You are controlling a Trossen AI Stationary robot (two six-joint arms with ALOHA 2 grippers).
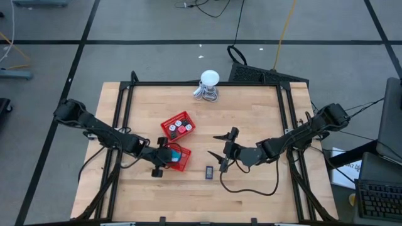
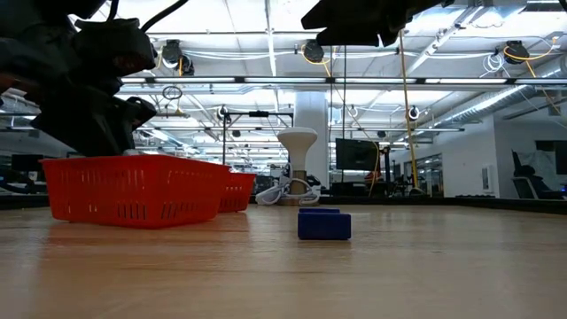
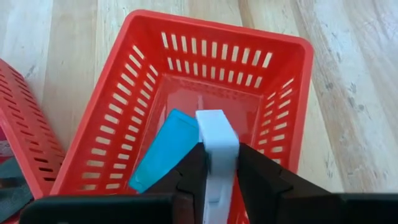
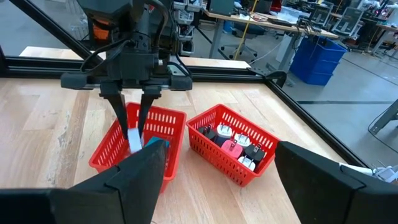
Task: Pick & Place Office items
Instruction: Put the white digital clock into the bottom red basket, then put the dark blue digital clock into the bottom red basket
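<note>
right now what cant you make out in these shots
- Left gripper: its fingers hold a white piece over the near basket; the piece's lower end is hidden between them.
- Light blue piece: partly covered by those fingers.
- Far basket: its small items are too small to identify.
- Right gripper: open, empty.
</note>
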